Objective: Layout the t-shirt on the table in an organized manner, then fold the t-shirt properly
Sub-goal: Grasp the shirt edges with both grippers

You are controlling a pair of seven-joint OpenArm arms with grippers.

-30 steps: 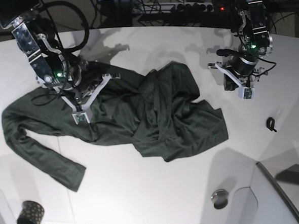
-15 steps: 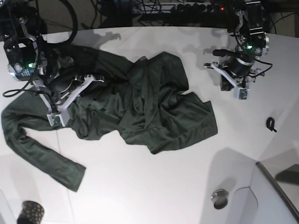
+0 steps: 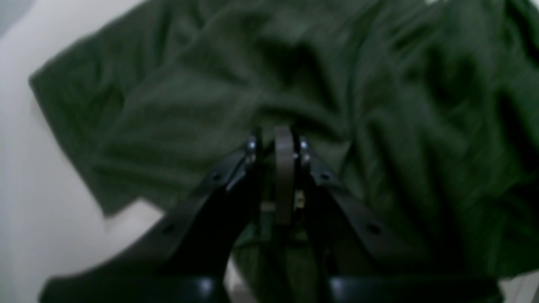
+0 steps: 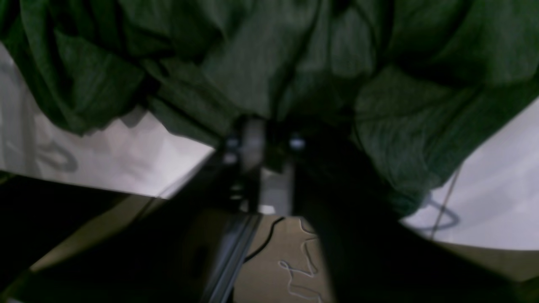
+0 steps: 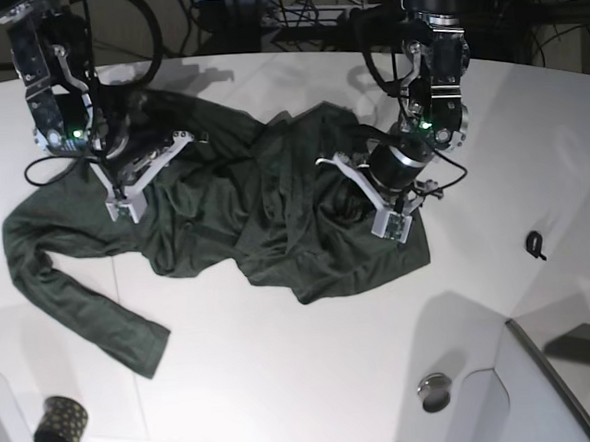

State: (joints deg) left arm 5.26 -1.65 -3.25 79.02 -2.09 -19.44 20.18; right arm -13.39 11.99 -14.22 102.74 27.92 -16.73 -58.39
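Observation:
The dark green t-shirt [image 5: 275, 222] lies crumpled across the white table [image 5: 315, 380], with one long sleeve trailing to the front left. My right gripper [image 5: 120, 208] is at the shirt's upper left part. In the right wrist view it [image 4: 261, 126] is shut on bunched t-shirt cloth [image 4: 273, 54]. My left gripper [image 5: 388, 223] is over the shirt's right part. In the blurred left wrist view it [image 3: 278, 136] is shut, with its tips at the t-shirt fabric [image 3: 210, 84]. I cannot tell if any cloth is pinched there.
A small black gold-dotted cup [image 5: 59, 428] stands at the front left. A round metal item [image 5: 434, 391] and a grey panel [image 5: 550, 376] are at the front right. A small black item [image 5: 535, 244] lies at the right. Cables run along the back edge.
My left gripper has swung left from the bare table onto the shirt's right part. My right gripper pulled the shirt's upper left part leftward, then lifted a little toward the back.

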